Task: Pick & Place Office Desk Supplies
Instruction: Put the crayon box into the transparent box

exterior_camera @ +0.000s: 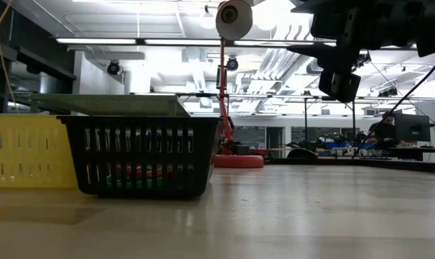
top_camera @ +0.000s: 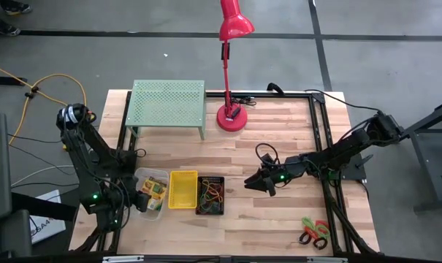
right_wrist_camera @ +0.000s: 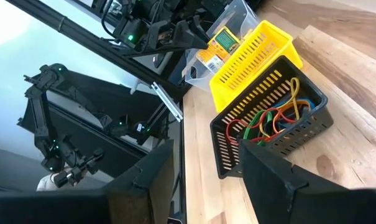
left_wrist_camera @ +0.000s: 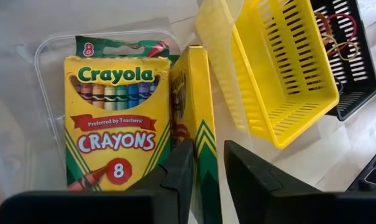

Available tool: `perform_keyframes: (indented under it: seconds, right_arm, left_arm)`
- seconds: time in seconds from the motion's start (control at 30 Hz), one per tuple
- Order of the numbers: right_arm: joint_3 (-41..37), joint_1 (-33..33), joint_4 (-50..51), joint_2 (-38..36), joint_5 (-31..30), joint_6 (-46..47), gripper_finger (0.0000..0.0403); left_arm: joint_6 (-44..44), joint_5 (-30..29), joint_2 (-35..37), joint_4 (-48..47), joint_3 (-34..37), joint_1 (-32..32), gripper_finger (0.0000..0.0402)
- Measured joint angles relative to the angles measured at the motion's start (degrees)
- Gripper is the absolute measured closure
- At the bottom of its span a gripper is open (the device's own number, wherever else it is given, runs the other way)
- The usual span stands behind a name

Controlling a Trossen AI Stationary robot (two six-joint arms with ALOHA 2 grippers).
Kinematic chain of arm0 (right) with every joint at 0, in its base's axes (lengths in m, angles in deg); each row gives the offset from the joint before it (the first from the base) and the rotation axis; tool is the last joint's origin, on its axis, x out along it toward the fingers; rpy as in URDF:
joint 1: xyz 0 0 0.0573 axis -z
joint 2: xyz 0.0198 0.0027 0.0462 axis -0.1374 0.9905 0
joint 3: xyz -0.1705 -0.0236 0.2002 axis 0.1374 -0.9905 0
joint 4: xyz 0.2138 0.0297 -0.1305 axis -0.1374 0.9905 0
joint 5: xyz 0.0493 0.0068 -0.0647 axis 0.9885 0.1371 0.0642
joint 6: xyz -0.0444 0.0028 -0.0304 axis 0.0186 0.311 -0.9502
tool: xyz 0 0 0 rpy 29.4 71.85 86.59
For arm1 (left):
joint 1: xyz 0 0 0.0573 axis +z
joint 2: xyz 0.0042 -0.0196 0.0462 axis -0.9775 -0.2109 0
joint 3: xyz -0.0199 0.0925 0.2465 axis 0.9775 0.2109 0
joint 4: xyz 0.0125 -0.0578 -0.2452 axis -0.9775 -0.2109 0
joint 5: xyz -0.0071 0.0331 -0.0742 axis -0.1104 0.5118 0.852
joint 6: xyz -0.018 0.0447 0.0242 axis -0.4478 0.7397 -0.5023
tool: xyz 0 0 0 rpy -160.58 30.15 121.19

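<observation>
A yellow cardboard crayon box, stood on edge in the clear plastic bin at the worktop's near left, is straddled loosely by the left gripper, jaws parted; the right gripper is held open.

Left gripper: fingers cover the lower end of the on-edge crayon box. A third crayon box shows only its top strip beyond the flat one. Clear bin cut off at the frame edge. Black-mesh bin: contents behind the mesh unreadable in the low view.
</observation>
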Motion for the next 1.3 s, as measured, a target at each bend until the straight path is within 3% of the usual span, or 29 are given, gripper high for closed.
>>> perform_keyframes:
  seconds: [0.33,0.87,1.03,1.3]
  right_arm:
    - [0.0,0.0,0.04,0.0,0.0,-0.42,0.0237]
    - [0.0,0.0,1.85,0.0,-0.16,-0.44,0.0237]
    - [0.0,0.0,2.17,0.0,-0.5,-0.46,0.0237]
    - [0.0,0.0,2.16,0.0,-0.48,-0.46,0.0237]
  left_arm:
    - [0.7,-4.44,0.02,0.02,0.0,0.02,0.0311]
    - [0.81,-3.57,0.02,0.19,0.0,0.35,0.0311]
    - [6.14,-9.36,0.07,3.64,0.02,2.57,0.0311]
    - [18.35,-8.95,0.07,13.2,0.02,7.81,0.0311]
